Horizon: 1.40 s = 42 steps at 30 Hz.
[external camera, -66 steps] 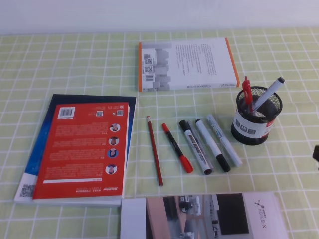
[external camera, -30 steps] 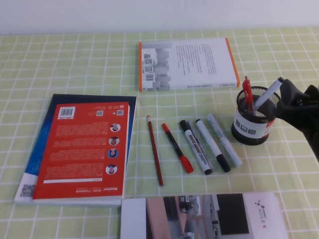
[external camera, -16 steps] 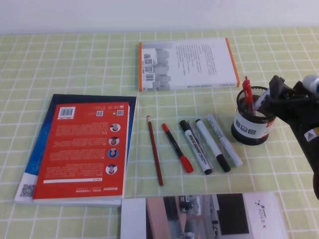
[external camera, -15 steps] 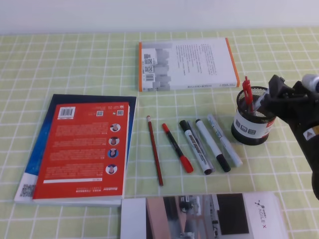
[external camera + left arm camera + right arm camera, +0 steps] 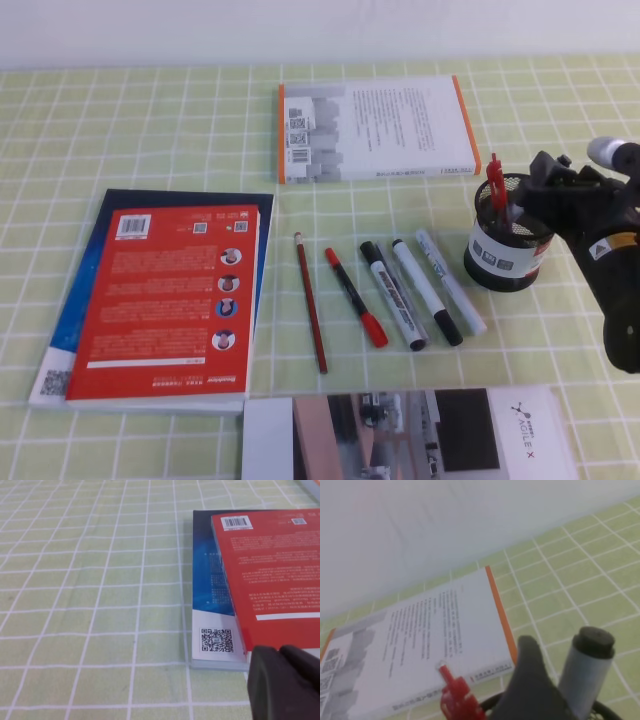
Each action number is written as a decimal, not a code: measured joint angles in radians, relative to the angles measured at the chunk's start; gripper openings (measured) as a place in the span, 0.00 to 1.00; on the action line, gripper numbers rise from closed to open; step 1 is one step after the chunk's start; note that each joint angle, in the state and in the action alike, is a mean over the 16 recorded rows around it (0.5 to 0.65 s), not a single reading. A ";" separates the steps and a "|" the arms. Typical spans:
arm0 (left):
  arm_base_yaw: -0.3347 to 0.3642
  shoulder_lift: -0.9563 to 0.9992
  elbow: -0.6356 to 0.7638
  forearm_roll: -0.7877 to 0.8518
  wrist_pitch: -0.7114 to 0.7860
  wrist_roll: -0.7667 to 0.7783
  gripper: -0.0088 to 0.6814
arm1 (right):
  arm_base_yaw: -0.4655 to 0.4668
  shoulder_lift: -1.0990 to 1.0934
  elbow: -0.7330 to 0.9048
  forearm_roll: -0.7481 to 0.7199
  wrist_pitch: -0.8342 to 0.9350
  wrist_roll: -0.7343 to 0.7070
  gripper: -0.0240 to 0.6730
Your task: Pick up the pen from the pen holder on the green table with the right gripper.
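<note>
The right tool sits at the right edge of the high view, its jaws spread wide and reaching over the rim of the pen holder. Nothing is clamped yet. In the right wrist view one dark finger fills the lower middle of the frame, with the pen just to its right, cap end up, close beside the finger and possibly brushing it. A red drawing compass stands to the finger's left in the same cup.

The pen looks light, stiff and smooth, so it may slip or tip against the mesh if pinched off-centre. The upper barrel just under the cap, clear of the rim, seems the best place to grip. The holder is light too and could shift on the green worktop.

The left tool shows only as a dark shape at lower right of its own view; I cannot tell its opening.
</note>
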<state>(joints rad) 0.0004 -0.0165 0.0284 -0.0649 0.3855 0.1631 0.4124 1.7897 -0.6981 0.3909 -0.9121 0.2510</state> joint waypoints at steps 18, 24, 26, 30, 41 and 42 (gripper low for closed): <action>0.000 0.000 0.000 0.000 0.000 0.000 0.01 | -0.013 0.017 -0.042 -0.017 0.060 0.013 0.39; 0.000 0.000 0.000 0.000 0.000 0.000 0.01 | -0.013 0.017 -0.042 -0.021 0.061 0.017 0.28; 0.000 0.000 0.000 0.000 0.000 0.000 0.01 | -0.013 0.017 -0.042 -0.022 0.061 0.019 0.25; 0.000 0.000 0.000 0.000 0.000 0.000 0.01 | -0.013 0.017 -0.042 -0.023 0.059 0.021 0.21; 0.000 0.000 0.000 0.000 0.000 0.000 0.01 | -0.013 0.000 -0.042 -0.035 0.069 0.010 0.20; 0.000 0.000 0.000 0.000 0.000 0.000 0.01 | -0.013 -0.006 -0.042 -0.037 0.074 0.005 0.20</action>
<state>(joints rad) 0.0004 -0.0165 0.0284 -0.0649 0.3855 0.1631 0.3999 1.7837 -0.7398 0.3542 -0.8379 0.2557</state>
